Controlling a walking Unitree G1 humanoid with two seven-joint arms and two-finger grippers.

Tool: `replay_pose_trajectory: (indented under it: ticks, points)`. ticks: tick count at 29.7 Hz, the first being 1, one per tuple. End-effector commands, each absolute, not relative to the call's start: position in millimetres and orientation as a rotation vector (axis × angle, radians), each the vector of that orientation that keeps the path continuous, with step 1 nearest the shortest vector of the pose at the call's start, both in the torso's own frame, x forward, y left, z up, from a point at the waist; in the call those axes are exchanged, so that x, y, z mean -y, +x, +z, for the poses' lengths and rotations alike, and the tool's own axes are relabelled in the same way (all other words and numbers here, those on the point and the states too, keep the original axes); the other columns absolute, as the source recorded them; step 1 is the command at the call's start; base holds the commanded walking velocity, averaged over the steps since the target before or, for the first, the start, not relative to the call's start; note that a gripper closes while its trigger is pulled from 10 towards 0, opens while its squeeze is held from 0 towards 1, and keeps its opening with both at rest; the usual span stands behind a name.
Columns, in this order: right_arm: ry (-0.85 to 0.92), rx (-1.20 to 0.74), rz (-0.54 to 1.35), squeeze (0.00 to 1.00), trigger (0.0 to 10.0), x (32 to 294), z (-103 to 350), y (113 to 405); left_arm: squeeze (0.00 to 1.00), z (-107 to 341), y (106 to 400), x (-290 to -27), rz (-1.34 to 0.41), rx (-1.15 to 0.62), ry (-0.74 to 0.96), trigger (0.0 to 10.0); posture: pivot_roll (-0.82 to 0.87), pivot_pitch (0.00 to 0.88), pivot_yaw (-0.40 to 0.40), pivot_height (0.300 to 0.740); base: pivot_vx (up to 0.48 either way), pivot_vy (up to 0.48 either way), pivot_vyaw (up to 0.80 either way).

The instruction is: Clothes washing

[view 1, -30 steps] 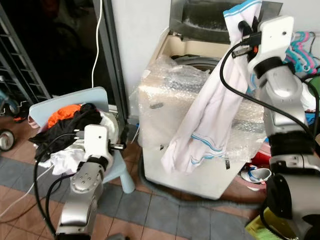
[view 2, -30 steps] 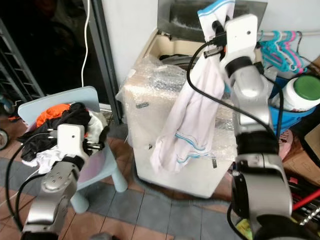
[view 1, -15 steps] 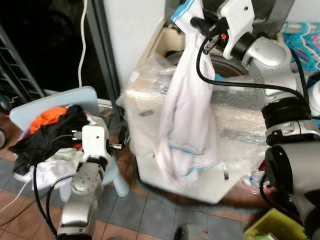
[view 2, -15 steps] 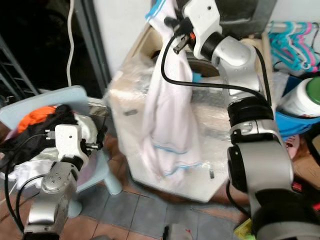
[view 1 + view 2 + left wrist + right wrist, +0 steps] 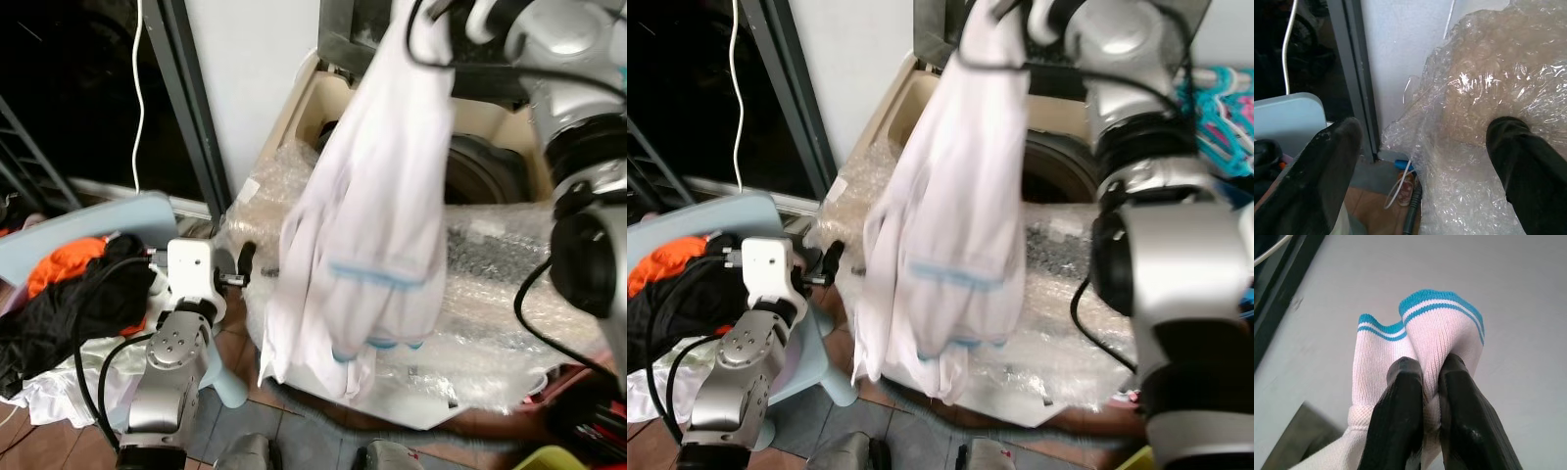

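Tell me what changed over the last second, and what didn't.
The right gripper, jaws shut on the white shirt, carried it up and toward the robot's left, so it now hangs before the open tub of the washing machine. The camera moved closer as well. The left gripper stays open and empty beside the bubble wrap, and the clothes pile still lies on the blue chair.

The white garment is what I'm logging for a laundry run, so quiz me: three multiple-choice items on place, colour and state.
1. Where does the white garment hang?
A. before the washing machine
B. on the chair
C. on the floor

2. Its cuff trim colour?
A. red
B. blue
C. green

3. The right gripper is:
A. open
B. resting on the chair
C. shut on the cuff

Answers: 1 A, it dangles in front of the bubble-wrapped machine. 2 B, blue bands show in the right wrist view. 3 C, both fingers pinch the fabric.
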State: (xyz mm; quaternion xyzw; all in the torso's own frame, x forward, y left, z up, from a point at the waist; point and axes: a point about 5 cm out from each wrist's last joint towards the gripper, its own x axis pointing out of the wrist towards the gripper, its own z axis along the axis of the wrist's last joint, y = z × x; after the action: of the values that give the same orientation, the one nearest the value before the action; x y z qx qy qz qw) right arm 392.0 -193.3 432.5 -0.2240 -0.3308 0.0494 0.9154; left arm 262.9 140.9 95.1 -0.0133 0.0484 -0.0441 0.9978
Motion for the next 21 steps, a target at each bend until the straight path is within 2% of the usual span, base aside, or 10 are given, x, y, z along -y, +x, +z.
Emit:
replay_pose_trajectory:
  ticks: [1,3,7,11,12,13,17,18,21]
  points:
    - [-0.489,0.813,0.071,0.00,10.0,189.6,455.7,379.8,0.00,91.6,261.2,-138.7,-0.091,-0.119,-0.017,10.0,-0.03,0.000,-0.008,0.740,0.000,0.000,0.00]
    - [-0.577,0.802,0.119,0.00,10.0,179.7,441.5,383.8,0.00,91.3,260.9,-138.5,-0.088,-0.121,-0.018,10.0,-0.04,0.000,-0.008,0.740,0.000,0.000,0.00]
    - [-0.630,0.707,0.177,0.00,10.0,173.1,402.1,396.1,0.00,91.4,261.6,-136.9,-0.087,-0.121,-0.018,10.0,-0.04,0.000,-0.006,0.740,0.000,0.000,0.00]
    - [-0.643,0.475,0.326,0.00,10.0,168.7,329.5,409.2,0.00,91.9,261.6,-136.4,-0.086,-0.120,-0.015,10.0,-0.04,0.000,-0.003,0.740,0.000,0.000,0.00]
    - [-0.639,0.382,0.406,0.44,10.0,168.9,298.4,408.9,0.00,91.6,261.4,-136.8,-0.085,-0.122,-0.010,10.0,-0.04,0.000,-0.002,0.740,0.000,0.000,0.00]
    - [-0.607,0.349,0.447,1.00,10.0,169.3,287.9,407.7,0.00,91.4,261.4,-137.2,-0.084,-0.124,-0.008,10.0,-0.04,0.000,-0.001,0.740,0.000,0.000,0.00]
    - [-0.544,0.311,0.500,1.00,10.0,174.3,264.5,400.6,0.00,91.0,261.7,-138.3,-0.084,-0.126,-0.002,10.0,-0.04,0.000,-0.001,0.740,0.000,0.000,0.00]
    - [-0.453,0.306,0.532,1.00,10.0,176.7,261.0,396.8,0.00,90.8,261.9,-138.0,-0.084,-0.128,0.000,10.0,-0.04,0.000,-0.001,0.740,0.000,0.000,0.00]
    - [-0.368,0.294,0.581,1.00,10.0,177.7,258.3,392.2,0.00,90.5,261.8,-137.8,-0.085,-0.129,0.002,10.0,-0.04,0.000,0.000,0.740,0.000,0.000,0.00]
